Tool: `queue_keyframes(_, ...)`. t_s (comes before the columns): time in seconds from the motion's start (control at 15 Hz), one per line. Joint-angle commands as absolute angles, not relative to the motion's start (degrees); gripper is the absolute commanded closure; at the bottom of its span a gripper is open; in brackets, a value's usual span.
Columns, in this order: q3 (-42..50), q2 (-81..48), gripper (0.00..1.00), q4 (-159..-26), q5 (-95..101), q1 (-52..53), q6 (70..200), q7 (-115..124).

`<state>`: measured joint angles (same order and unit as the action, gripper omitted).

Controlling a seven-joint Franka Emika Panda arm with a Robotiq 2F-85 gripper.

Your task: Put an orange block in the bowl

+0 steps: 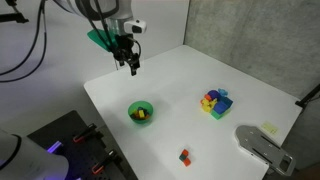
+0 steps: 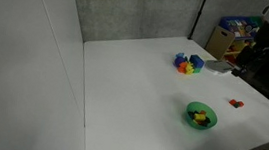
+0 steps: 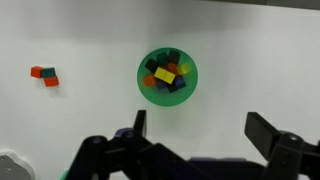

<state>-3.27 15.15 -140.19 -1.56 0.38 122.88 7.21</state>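
- Nearest, holds jaws wide apart, empty, high above table (image 3: 260, 60), likely to survey bowl (image 3: 167, 75).
- Needs orange block (image 3: 38, 72), lying apart from bowl, seemingly touching a dark green cube (image 3: 51, 81).

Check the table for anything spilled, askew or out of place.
Nothing stands out. The green bowl sits upright with blocks inside, the orange block lies apart from it on the table, and the block cluster sits compact.
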Motion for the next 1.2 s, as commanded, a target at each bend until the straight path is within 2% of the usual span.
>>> queue_keyframes(0.0, -0.7, 6.6, 0.00, -134.5, -1.6, -0.5, 125.1, 2.8)
queue_keyframes(0.47, 2.6, -7.2, 0.00, -127.7, 0.9, -2.7, 133.2, -0.4)
queue_keyframes(1.13, 7.0, -25.2, 0.00, -117.8, 0.7, -8.3, 135.4, -2.8)
